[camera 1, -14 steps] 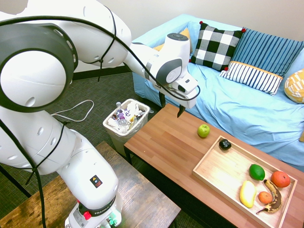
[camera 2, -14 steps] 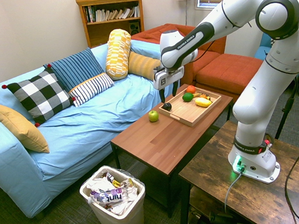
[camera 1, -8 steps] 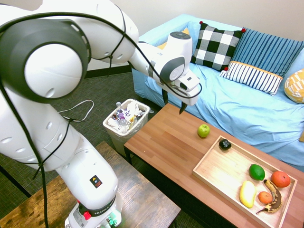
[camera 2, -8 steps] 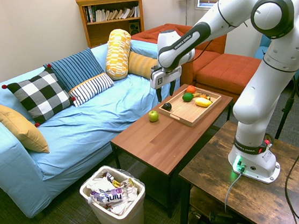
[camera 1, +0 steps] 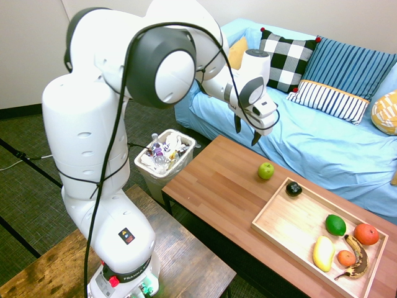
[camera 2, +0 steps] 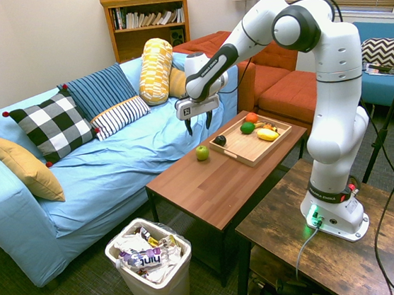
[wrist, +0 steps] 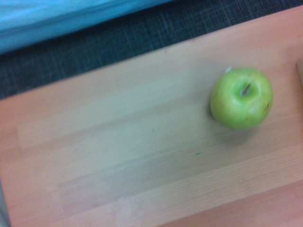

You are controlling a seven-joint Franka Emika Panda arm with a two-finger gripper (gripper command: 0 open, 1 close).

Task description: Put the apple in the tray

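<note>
Wrist view alone shows apple (wrist: pixel 242 97) stem; gripper (camera 1: pixel 246 131) open above.

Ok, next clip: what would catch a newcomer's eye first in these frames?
Probably the big white arm, its open gripper hanging in the air above the sofa-side edge of the coffee table. Next, the yellow-green apple sitting alone on the reddish tabletop, just outside the pale wood tray, which already holds fruit, among it a lime and a banana. The bright blue sofa fills the background.
</note>
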